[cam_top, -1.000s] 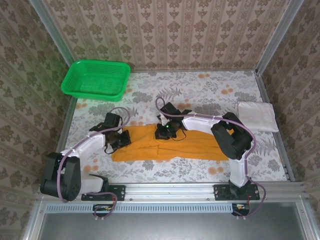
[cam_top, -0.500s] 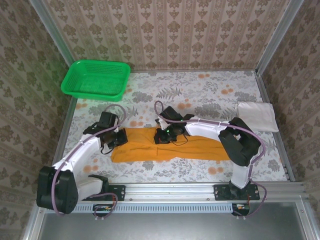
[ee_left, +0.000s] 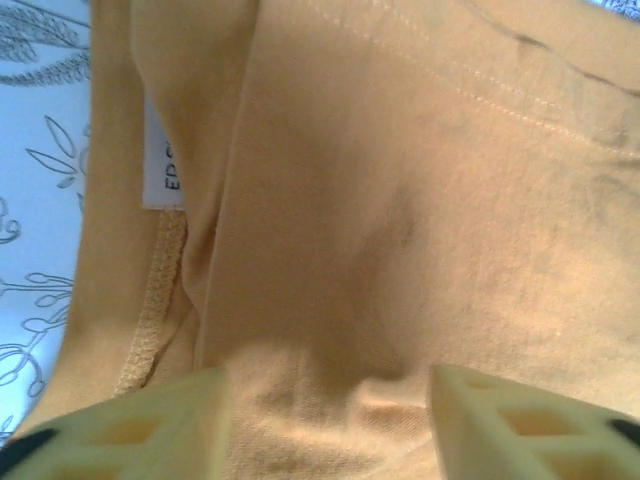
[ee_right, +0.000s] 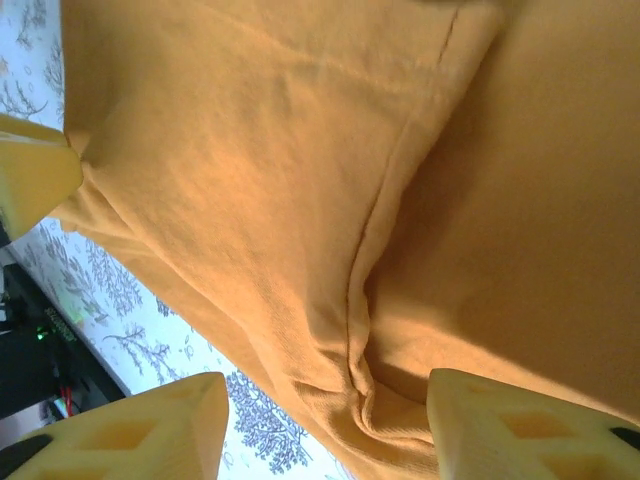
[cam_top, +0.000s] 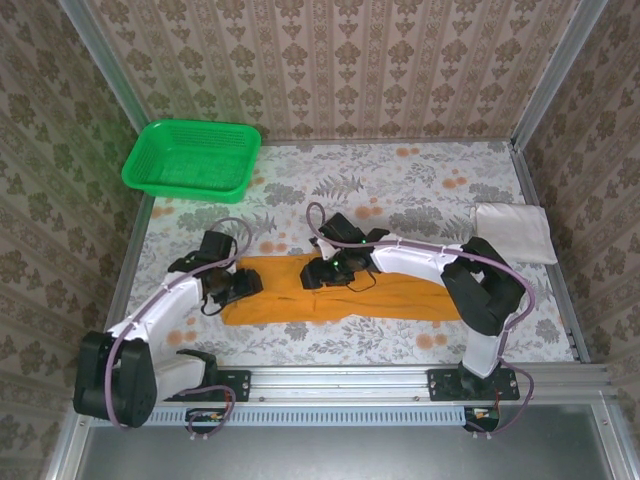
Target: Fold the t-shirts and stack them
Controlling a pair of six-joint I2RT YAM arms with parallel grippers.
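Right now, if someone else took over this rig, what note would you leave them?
Left gripper: open, fingers straddling the left end of the orange t-shirt, nothing pinched.
Right gripper: open, over the orange t-shirt's far edge near the middle.
Orange t-shirt: a long folded strip across the table.
White t-shirt: folded, at the right edge.
Done: white folded, orange folded lengthwise.
Left: probably fold the strip shorter, then stack the two.

Left tool (cam_top: 238, 284), right tool (cam_top: 313, 274) low, angled inward, jaws apart.
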